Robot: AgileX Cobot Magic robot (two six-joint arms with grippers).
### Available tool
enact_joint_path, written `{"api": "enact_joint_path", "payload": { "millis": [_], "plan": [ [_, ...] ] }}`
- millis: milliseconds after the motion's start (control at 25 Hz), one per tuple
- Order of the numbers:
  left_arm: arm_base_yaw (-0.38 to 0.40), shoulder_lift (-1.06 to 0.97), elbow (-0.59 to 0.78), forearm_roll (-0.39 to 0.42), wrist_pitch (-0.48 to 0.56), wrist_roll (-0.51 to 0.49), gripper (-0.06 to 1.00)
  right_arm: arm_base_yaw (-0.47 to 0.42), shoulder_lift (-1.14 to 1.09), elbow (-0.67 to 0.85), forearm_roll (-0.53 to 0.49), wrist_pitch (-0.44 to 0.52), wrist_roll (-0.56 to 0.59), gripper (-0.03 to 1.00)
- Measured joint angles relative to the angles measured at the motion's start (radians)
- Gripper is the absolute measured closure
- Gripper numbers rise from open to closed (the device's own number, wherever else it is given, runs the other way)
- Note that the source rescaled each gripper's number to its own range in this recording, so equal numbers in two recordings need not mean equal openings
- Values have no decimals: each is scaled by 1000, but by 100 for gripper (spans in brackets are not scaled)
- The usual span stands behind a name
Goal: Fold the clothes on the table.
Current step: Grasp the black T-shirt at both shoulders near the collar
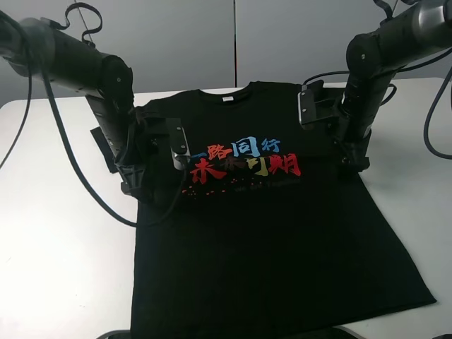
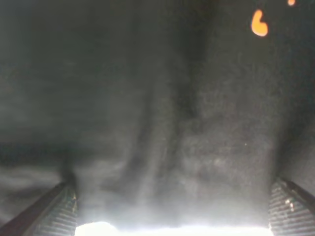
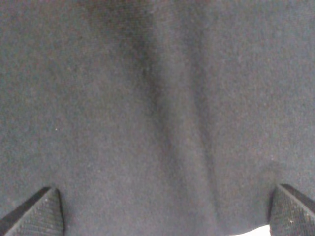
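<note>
On the left side of the bench [image 1: 49, 240], the left claw [image 2: 167, 209] is reaching down over the edge of the shirt [image 1: 268, 240], close to the sleeve. Its fingers [image 2: 47, 211] are standing wide apart and are gripping nothing. Black cloth is filling the space between them, with a strip of white bench showing just past the hem of that edge. Whether the tips are touching the cloth, I cannot tell.

Across the middle, the shirt is lying flat and face up, spread to its full width. The neck label [image 1: 227, 98] is sitting at the far side, and the coloured lettering [image 1: 247, 159] is showing across the chest. No part is lying doubled over another, so I judge that no fold is made yet and the whole job is waiting to be done.

Over on the right, the right claw [image 3: 165, 209] is doing the same by the other sleeve. It is spread wide, holding nothing, with gently rippled cloth beneath it. Both claws are probably lining up for a first pinch at the sides.
</note>
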Motion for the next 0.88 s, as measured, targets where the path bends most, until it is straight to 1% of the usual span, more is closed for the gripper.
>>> {"api": "enact_joint_path", "payload": {
  "millis": [440, 520, 560, 640, 760, 840, 880],
  "plan": [
    [-1, 16, -10, 7, -2, -4, -5, 0, 0, 0, -4, -7, 4, 4],
    [-1, 17, -10, 9, -6, -4, -3, 0, 0, 0, -6, -6, 4, 4],
    [-1, 17, -10, 12, -11, -4, 1, 0, 0, 0, -6, -6, 4, 4],
    [-1, 17, -10, 23, -23, -4, 14, 0, 0, 0, -6, -6, 4, 4],
    [-1, 18, -11, 23, -30, -6, 38, 0, 0, 0, -6, -6, 5, 4],
    [-1, 18, -11, 23, -30, -4, 45, 0, 0, 0, -6, -6, 5, 4],
    [-1, 18, -11, 23, -30, -4, 44, 0, 0, 0, -6, -6, 5, 4]
  ]
}}
